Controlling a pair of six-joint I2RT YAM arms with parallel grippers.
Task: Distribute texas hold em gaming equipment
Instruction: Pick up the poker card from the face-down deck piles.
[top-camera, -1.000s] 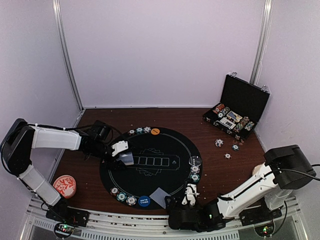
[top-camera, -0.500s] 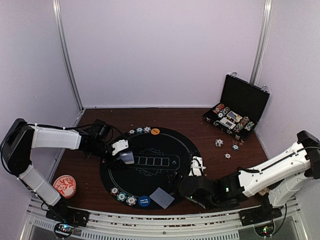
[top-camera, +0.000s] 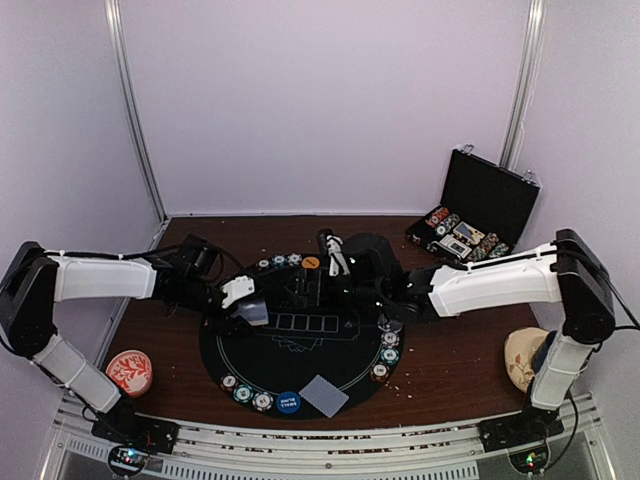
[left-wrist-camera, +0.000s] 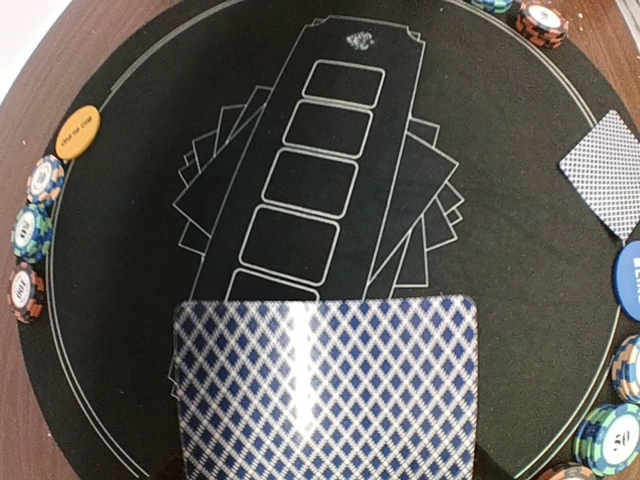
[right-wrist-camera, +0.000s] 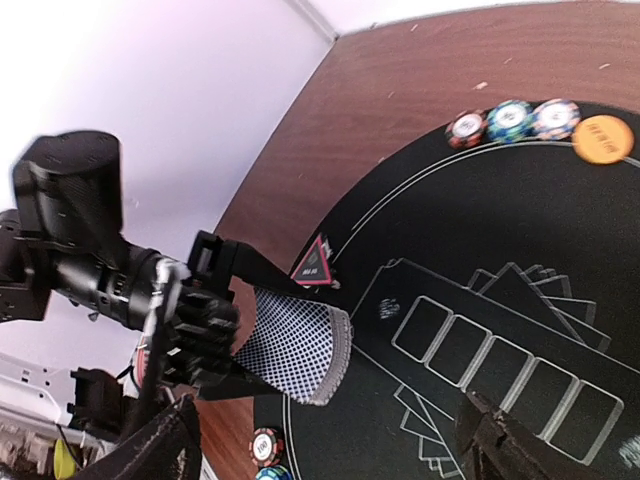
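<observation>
Both claws hang over the far-left part of the round black mat. The left claw is clamped on a deck of playing cards, pinching it at one end. The blue-and-white diamond backs face up, and the free end juts out over the mat's printed row of card boxes. The right claw reaches in from the opposite side with its fingers spread wide and nothing between them. The deck sits ahead of it, roughly in line with the gap, close but not touching. A red triangle marker lies at the mat's edge just beside the left claw. At the far rim, three poker chips sit in a row with an orange button disc next to them, near the right claw's arm. Along the near rim lie the near chips, a blue button disc and a single face-down card, flat on the mat and well apart from both claws. The right-hand chips line the mat's right rim. An open chip case, with racks of chips inside, stands at the far right of the wooden table, well away from the claws. A red-and-white dish rests off the mat at the near left.
</observation>
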